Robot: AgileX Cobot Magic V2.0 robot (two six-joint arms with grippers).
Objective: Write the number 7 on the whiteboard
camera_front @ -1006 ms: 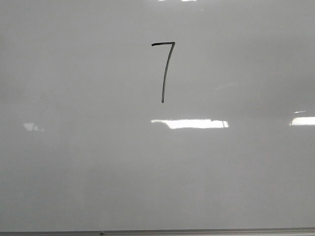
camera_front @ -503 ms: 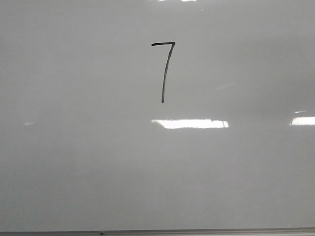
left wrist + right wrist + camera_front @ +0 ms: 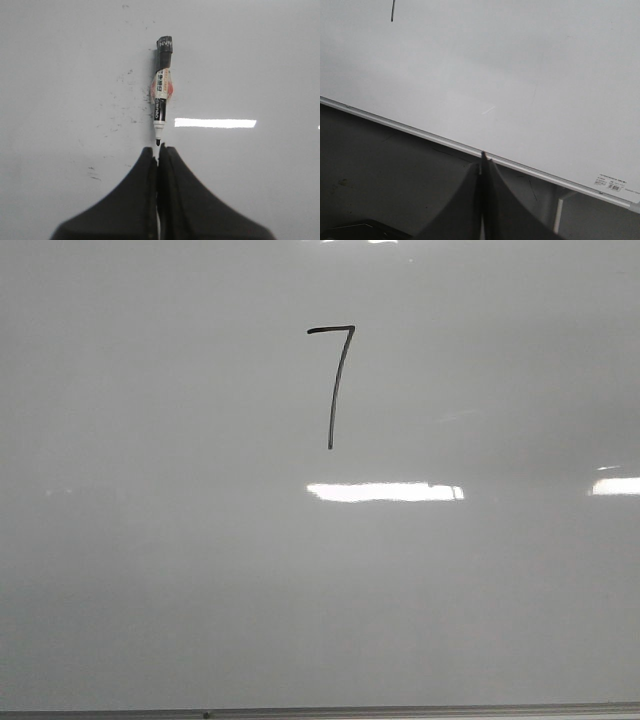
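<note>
Front view: the whiteboard [image 3: 150, 590] fills the frame, with the number 7 [image 3: 333, 380] drawn in black in its upper middle; no arm blocks it, so the writing looks finished.

Left wrist view: the left end effector [image 3: 158, 150] has its fingers pressed together, empty. A black marker [image 3: 161, 90] lies flat on the board just beyond the fingertips, apparently set down, amid faint ink specks.

Right wrist view: the right end effector [image 3: 483, 159] is closed and empty, over the board's metal edge strip [image 3: 395, 125].

Even light (glare on whiteboard [image 3: 150, 570])
</note>
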